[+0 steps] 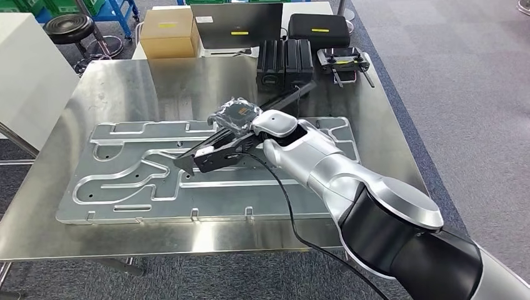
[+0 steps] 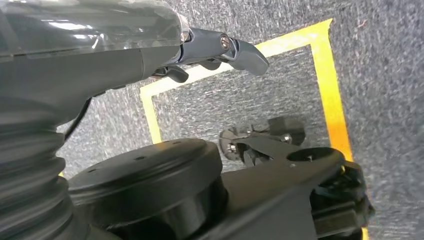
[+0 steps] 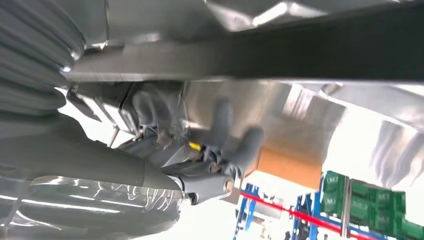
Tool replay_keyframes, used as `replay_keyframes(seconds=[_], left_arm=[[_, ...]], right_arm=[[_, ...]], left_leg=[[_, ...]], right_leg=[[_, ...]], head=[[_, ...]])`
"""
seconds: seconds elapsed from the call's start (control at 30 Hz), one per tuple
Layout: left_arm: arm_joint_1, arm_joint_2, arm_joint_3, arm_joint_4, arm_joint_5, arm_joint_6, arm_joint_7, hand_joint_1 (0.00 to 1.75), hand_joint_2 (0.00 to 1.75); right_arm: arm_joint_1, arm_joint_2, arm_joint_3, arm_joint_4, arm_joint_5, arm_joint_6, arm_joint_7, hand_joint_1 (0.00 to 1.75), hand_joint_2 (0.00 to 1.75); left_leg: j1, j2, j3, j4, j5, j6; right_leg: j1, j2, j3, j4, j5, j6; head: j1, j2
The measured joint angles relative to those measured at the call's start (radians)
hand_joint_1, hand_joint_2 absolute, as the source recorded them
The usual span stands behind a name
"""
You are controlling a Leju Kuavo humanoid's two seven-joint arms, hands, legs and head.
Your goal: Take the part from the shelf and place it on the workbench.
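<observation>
Steel workbench [image 1: 125,87]: right hand [image 1: 240,134] holds long black part [image 1: 232,115].

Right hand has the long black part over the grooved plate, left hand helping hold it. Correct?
Not quite. The right hand does hold the long black part over the grooved plate in the head view, but the left hand hangs over carpet, holding nothing, per the left wrist view.

Right arm [image 1: 350,181] showing glossy silver shells meeting a black joint collar, a thin black cable [image 1: 294,212] trailing beneath, while the left robot hand [image 2: 220,50] is displaying grey fingers, a screw and ribbed cover.
</observation>
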Motion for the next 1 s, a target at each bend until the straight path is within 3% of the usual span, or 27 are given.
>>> replay_keyframes(seconds=[0.03,0.1,0.17,0.27,0.33,0.43,0.47,0.5,0.53,0.6,0.67,0.73,0.8,0.87,0.93,1.0], left_arm=[[-0.001,0.0,0.002,0.0,0.008,-0.002,-0.001,0.0,0.0],[-0.002,0.001,0.008,0.0,0.019,-0.006,0.009,0.0,0.0],[-0.003,0.001,0.013,0.0,0.026,-0.003,0.027,0.0,0.0],[-0.008,0.001,0.022,0.0,0.039,-0.004,0.043,0.0,0.0],[-0.012,0.002,0.028,0.0,0.043,-0.007,0.051,0.0,0.0],[-0.012,0.002,0.033,0.001,0.05,-0.017,0.054,0.0,0.0],[-0.011,0.002,0.036,0.001,0.052,-0.022,0.052,0.0,0.0],[-0.009,0.002,0.038,0.002,0.054,-0.026,0.051,0.0,0.0],[-0.009,0.002,0.039,0.002,0.055,-0.029,0.05,0.0,0.0],[-0.008,0.002,0.041,0.003,0.056,-0.036,0.048,0.0,0.0],[-0.011,0.001,0.042,0.005,0.057,-0.04,0.046,0.0,0.0],[-0.014,0.0,0.044,0.006,0.057,-0.045,0.043,0.0,0.0],[-0.015,-0.002,0.045,0.007,0.057,-0.048,0.041,0.0,0.0],[-0.015,-0.002,0.046,0.007,0.058,-0.049,0.039,0.0,0.0],[-0.017,-0.002,0.046,0.007,0.059,-0.049,0.037,0.0,0.0],[-0.018,-0.002,0.047,0.007,0.06,-0.05,0.036,0.0,0.0]], right_arm=[[0.002,0.001,0.0,0.002,-0.001,0.001,0.0,0.0,0.0],[0.003,0.007,-0.002,0.006,-0.003,0.003,0.001,0.0,0.0],[0.002,0.013,-0.006,0.01,-0.006,0.01,0.003,0.0,0.0],[0.003,0.015,-0.024,0.016,-0.036,0.048,0.006,0.0,0.0],[-0.002,0.014,-0.054,0.02,-0.078,0.09,0.006,0.0,0.0],[-0.008,0.011,-0.103,0.026,-0.108,0.125,0.011,0.0,0.0],[-0.007,0.009,-0.112,0.029,-0.107,0.128,0.017,0.0,0.0],[-0.006,0.006,-0.118,0.032,-0.105,0.13,0.025,0.0,0.0],[-0.008,0.003,-0.124,0.035,-0.104,0.134,0.034,0.0,0.0],[-0.025,-0.003,-0.14,0.038,-0.106,0.142,0.05,0.0,0.0],[-0.052,-0.009,-0.158,0.038,-0.112,0.148,0.058,0.0,0.0],[-0.072,-0.014,-0.173,0.039,-0.119,0.152,0.064,0.0,0.0],[-0.089,-0.019,-0.186,0.039,-0.122,0.156,0.072,0.0,0.0],[-0.111,-0.025,-0.196,0.039,-0.124,0.158,0.077,0.0,0.0],[-0.133,-0.031,-0.204,0.039,-0.124,0.159,0.079,0.0,0.0],[-0.149,-0.039,-0.21,0.039,-0.124,0.16,0.082,0.0,0.0]], left_leg=[[0.003,0.0,0.006,-0.026,0.031,-0.002],[0.006,0.0,0.056,-0.155,0.118,-0.001],[0.002,0.0,0.096,-0.243,0.161,0.007],[0.0,0.0,0.111,-0.26,0.152,0.021],[0.006,-0.003,0.126,-0.286,0.14,0.028],[0.008,-0.005,0.136,-0.298,0.128,0.037],[0.007,-0.004,0.137,-0.294,0.125,0.039],[0.007,-0.005,0.138,-0.29,0.121,0.04],[0.007,-0.006,0.138,-0.285,0.118,0.041],[0.007,-0.01,0.137,-0.275,0.111,0.038],[0.005,-0.011,0.131,-0.268,0.109,0.032],[0.005,-0.011,0.126,-0.267,0.114,0.024],[0.004,-0.01,0.12,-0.266,0.114,0.013],[0.003,-0.007,0.101,-0.22,0.067,0.002],[0.006,-0.003,0.064,-0.096,-0.019,-0.004],[0.008,-0.002,0.045,0.009,-0.071,-0.009]], right_leg=[[-0.001,0.001,0.004,0.002,-0.005,0.002],[-0.003,0.004,0.017,0.004,-0.02,0.009],[-0.003,0.006,0.023,0.009,-0.03,0.017],[-0.002,0.006,0.023,0.012,-0.036,0.029],[-0.002,0.006,0.007,0.04,-0.059,0.038],[-0.009,0.005,-0.079,0.215,-0.144,0.054],[-0.012,0.004,-0.109,0.273,-0.16,0.059],[-0.015,0.004,-0.125,0.3,-0.156,0.062],[-0.017,0.004,-0.125,0.289,-0.131,0.061],[-0.018,0.004,-0.082,0.172,-0.051,0.05],[-0.011,0.005,-0.043,0.071,-0.004,0.041],[-0.005,0.006,-0.038,0.052,0.001,0.037],[-0.009,0.004,-0.038,0.035,0.007,0.031],[-0.017,0.001,-0.042,0.019,0.02,0.021],[-0.018,0.0,-0.053,0.017,0.034,0.016],[-0.018,-0.001,-0.067,0.018,0.047,0.017]], head=[[0.0,0.0],[0.0,0.0],[0.0,0.0],[0.0,0.0],[0.0,0.0],[0.0,0.0],[0.0,0.0],[0.0,0.0],[0.0,0.0],[0.0,0.0],[0.0,0.0],[0.0,0.0],[0.0,0.0],[0.0,0.0],[0.0,0.0],[0.0,0.0]])
